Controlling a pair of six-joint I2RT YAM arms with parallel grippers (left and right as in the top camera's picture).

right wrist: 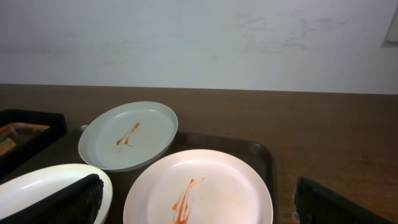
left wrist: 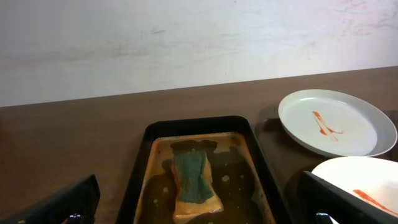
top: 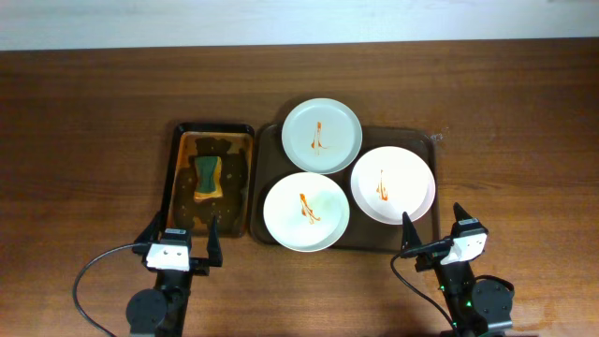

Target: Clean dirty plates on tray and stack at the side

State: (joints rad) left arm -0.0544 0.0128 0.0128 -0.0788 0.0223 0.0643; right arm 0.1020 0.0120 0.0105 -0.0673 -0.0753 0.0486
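Note:
Three white plates lie on the dark brown tray (top: 426,140), each with an orange-red sauce streak: one at the back (top: 322,136), one at the front left (top: 306,212), one at the right (top: 393,184). My left gripper (top: 182,240) is open and empty at the near edge, in front of the black tray. My right gripper (top: 432,227) is open and empty just in front of the right plate (right wrist: 199,190). The right wrist view also shows the back plate (right wrist: 129,135) and the front-left plate's rim (right wrist: 43,186). The left wrist view shows the back plate (left wrist: 337,122).
A narrow black tray (top: 182,140) with amber liquid holds a green-yellow sponge (top: 207,176), left of the brown tray; the left wrist view shows the sponge (left wrist: 194,183). Bare wood-grain tabletop (top: 84,140) lies to the left and at the far right (top: 524,140).

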